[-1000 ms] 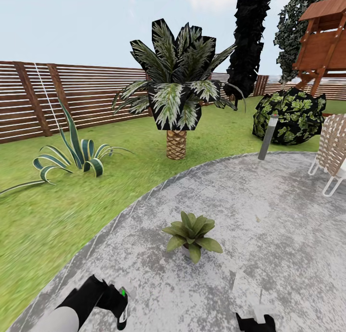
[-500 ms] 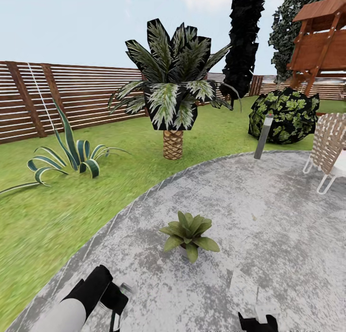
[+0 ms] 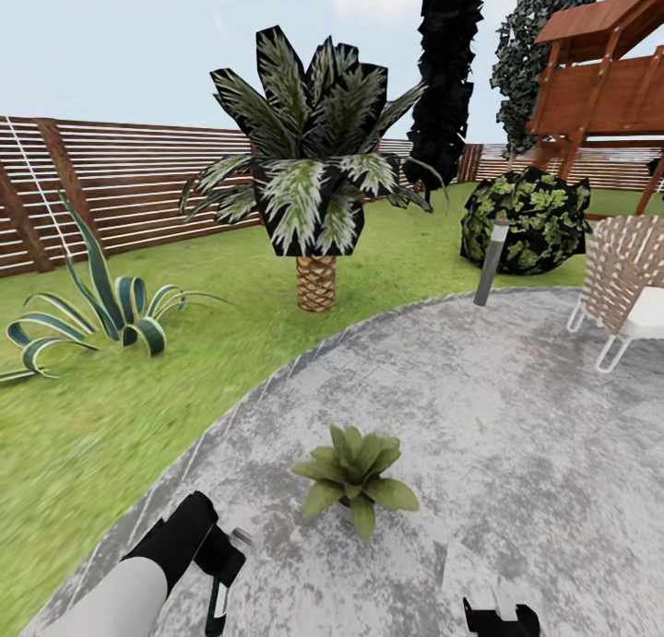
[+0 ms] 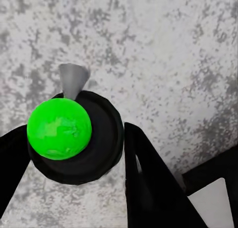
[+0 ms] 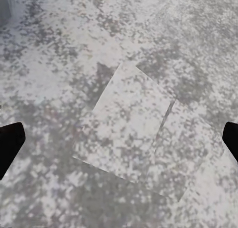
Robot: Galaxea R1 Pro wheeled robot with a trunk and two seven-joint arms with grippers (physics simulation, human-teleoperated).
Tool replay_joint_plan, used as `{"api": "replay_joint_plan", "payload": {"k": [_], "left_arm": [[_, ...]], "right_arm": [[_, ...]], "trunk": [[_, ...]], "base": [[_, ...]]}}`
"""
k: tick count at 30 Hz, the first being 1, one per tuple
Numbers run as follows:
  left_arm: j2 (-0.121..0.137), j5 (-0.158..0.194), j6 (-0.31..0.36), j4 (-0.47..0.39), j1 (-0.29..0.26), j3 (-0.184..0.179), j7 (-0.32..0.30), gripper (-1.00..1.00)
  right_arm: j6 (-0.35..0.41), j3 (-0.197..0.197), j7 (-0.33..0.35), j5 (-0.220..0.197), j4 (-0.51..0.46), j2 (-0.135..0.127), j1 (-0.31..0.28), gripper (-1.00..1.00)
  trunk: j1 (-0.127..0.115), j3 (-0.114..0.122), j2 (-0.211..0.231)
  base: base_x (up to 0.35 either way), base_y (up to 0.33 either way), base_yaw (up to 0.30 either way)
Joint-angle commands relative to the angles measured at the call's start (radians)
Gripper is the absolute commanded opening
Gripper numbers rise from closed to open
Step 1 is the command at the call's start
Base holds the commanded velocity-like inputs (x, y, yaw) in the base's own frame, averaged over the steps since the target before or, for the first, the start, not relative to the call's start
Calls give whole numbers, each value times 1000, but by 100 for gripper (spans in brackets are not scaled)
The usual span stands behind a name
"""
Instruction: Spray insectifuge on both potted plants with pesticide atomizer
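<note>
- Carrying the slim dark-green pesticide atomizer (image 4: 74,134), the left gripper (image 3: 218,577) pinches it at seven o'clock.
- Spraying comes next: aim at the leafy grey-potted plant (image 3: 355,476), low in the view on grey paving (image 3: 516,416).
- Right gripper (image 5: 119,139) hangs spread, empty.

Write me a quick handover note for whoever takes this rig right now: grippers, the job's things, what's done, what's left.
Left gripper: shut on the pesticide atomizer, nozzle aimed at the paving.
Right gripper: open, empty, over the paved circle.
One potted plant stands on the paving just ahead, between the arms.
Done: atomizer picked up.
Left: spray this plant fully, then find and spray the second one.
</note>
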Motion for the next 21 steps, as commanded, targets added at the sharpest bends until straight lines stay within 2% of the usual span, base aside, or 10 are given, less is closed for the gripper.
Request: {"api": "replay_joint_plan", "payload": {"k": [1, 4, 7, 10, 15, 16, 21], "left_arm": [[-1, -24, 4, -1, -9, 8, -20, -100], [-6, -100, 6, -1, -43, 8, -82, -100], [-9, -183, 9, -2, -66, 9, -170, -100], [-6, -238, 34, -2, -76, 8, -217, -100], [-8, -267, 48, -1, -77, 8, -227, -100], [-8, -265, 50, 14, -64, -65, -226, -100], [-7, -265, 50, 15, -64, -68, -226, -100]], "right_arm": [[-3, 9, -2, -9, 0, 0, 0, 100], [-3, 9, -2, -9, 1, 0, 0, 100], [-3, 9, -2, -9, 1, -1, 0, 100], [-3, 8, -2, -9, 1, -1, 0, 100], [-4, 8, -2, -9, 1, -1, 0, 100], [-4, 7, -3, -7, 3, -5, 0, 100], [-3, 8, -3, -9, 1, -3, 0, 100]], "trunk": [[0, -1, 0], [0, -1, 0], [0, -1, 0], [0, -4, 0], [0, -11, 0], [0, -11, 0], [0, -11, 0]], "base": [[333, 76, -1], [334, 76, 0], [333, 76, 0], [327, 76, 0], [116, 29, 0], [0, 0, 0], [0, 0, 0]]}}
